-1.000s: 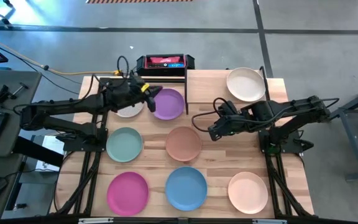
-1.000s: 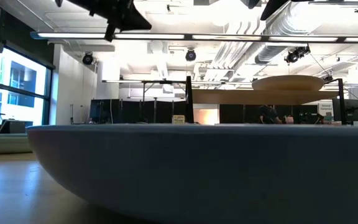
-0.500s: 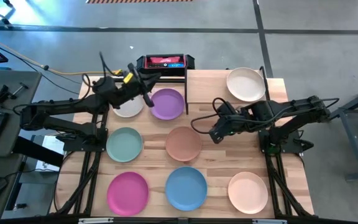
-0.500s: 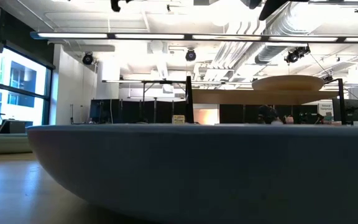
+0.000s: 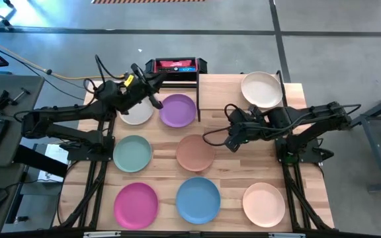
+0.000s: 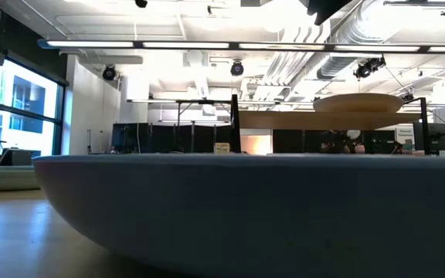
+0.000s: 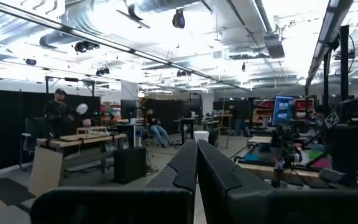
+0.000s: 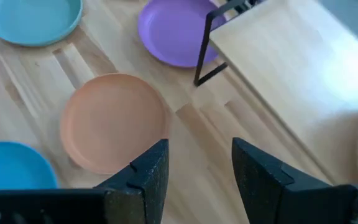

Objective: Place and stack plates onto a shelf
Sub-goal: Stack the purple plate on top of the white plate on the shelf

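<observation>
Seven plates lie flat on the tabletop: white [image 5: 136, 114], half under the left arm, purple [image 5: 178, 110], mint [image 5: 132, 153], terracotta [image 5: 195, 152], pink [image 5: 136, 203], blue [image 5: 198, 199] and peach [image 5: 264, 203]. The cream plate [image 5: 261, 89] rests on the shelf [image 5: 233, 96]. My left gripper [image 5: 152, 89] is shut and empty, raised above the white and purple plates; its wrist view [image 7: 196, 168] looks level into the room. My right gripper [image 5: 230, 140] hangs open and empty over bare table between the terracotta plate [image 8: 114, 121] and the shelf [image 8: 291, 68].
A black and red device [image 5: 175, 66] stands at the table's far edge, left of the shelf. The shelf's black frame post [image 8: 202, 50] rises next to the purple plate [image 8: 173, 31]. In the low view the blue plate [image 6: 246, 208] fills the foreground.
My left gripper has risen from just above the purple plate, drawn back a little toward the table's left and far edge, and tipped upward; it has left the top of the low view. No plate has moved.
</observation>
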Available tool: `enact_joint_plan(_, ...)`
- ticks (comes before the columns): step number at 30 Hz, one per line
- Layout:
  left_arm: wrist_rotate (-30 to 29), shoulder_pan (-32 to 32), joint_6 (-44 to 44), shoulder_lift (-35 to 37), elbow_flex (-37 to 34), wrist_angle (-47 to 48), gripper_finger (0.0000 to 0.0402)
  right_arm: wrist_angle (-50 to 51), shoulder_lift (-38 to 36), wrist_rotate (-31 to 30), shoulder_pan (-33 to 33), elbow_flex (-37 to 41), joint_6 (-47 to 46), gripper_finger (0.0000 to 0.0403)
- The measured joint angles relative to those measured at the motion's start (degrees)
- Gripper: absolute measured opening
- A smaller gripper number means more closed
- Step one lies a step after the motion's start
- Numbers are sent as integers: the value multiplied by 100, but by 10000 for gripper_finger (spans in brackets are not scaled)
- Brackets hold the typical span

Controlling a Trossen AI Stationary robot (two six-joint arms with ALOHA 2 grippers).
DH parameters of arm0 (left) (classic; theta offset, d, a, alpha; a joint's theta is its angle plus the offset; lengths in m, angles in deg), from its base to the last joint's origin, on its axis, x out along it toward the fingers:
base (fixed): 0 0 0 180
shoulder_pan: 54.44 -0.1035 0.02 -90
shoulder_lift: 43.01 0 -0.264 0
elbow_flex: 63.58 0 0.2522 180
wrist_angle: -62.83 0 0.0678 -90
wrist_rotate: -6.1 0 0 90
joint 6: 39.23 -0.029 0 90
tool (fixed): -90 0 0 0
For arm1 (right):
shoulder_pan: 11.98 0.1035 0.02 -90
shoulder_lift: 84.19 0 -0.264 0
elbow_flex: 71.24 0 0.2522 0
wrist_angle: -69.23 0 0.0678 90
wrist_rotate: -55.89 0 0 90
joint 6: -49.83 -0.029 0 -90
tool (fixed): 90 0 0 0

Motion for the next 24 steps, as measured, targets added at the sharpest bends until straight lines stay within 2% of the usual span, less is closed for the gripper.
enact_joint_plan(6, 0, -431, -51, -195, 0, 96, 3, 2, 0, -58, -189, 0, 433, 153)
enact_joint_plan(12, 8, -887, -62, -293, 12, 877, 3, 48, 0, 96, -373, 0, 687, 153)
enact_joint_plan(16, 314, -1039, -148, -293, 485, 2403, 3, 66, 0, 208, -445, 0, 922, 153)
enact_joint_plan(19, 321, -1043, -438, -322, 943, 3641, 3, 72, 0, 208, -488, 0, 1065, 153)
enact_joint_plan(24, 276, -1043, -467, -359, 1361, 4731, 3, 70, 0, 211, -517, 0, 1103, 153)
